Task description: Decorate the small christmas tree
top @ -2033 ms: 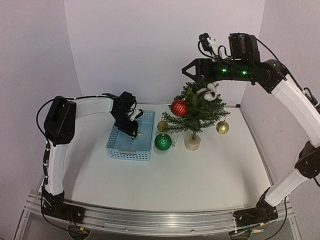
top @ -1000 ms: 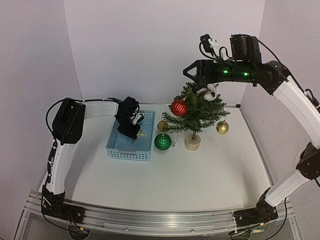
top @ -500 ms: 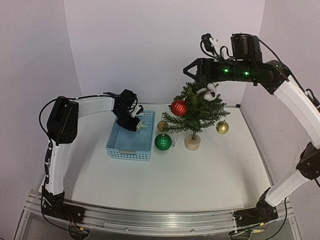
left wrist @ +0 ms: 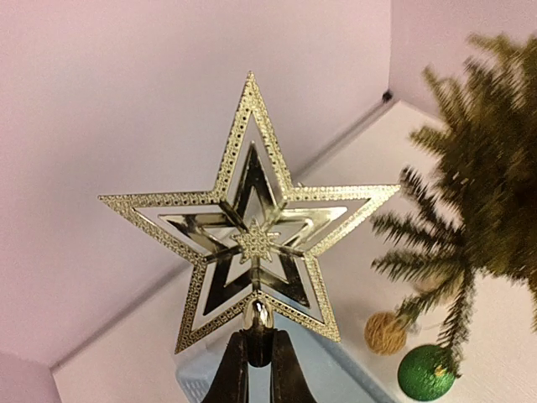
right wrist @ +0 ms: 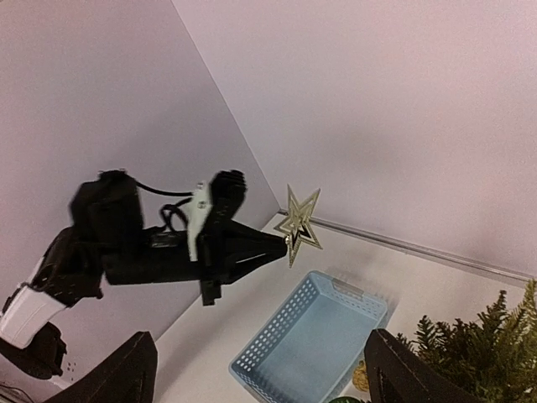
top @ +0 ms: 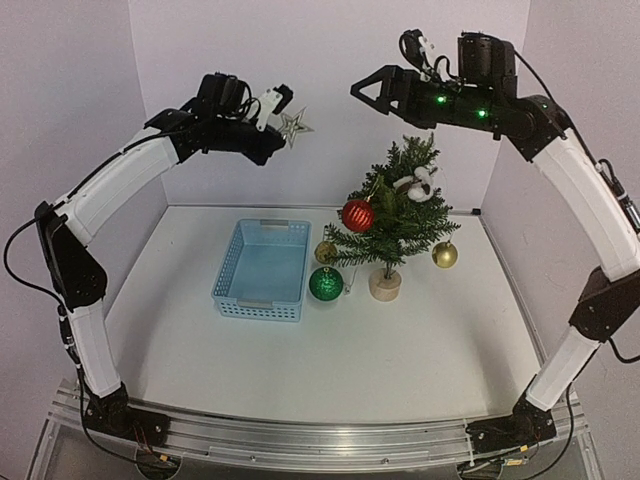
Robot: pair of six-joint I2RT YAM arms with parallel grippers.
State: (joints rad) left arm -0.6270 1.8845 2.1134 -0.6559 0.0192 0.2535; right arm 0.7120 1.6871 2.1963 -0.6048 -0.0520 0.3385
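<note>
The small christmas tree (top: 390,215) stands near the table's (top: 400,350) far edge, right of centre. My left gripper (top: 282,130) pinches a gold star (top: 295,125) aloft; my right gripper (top: 364,88) gapes wide, empty.

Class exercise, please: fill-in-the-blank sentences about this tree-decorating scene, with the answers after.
The left gripper is shut on a gold ___.
The right gripper is ___.
The blue basket is ___.
The highest bauble on the small christmas tree is ___.
Answers: star, open, empty, red.
</note>
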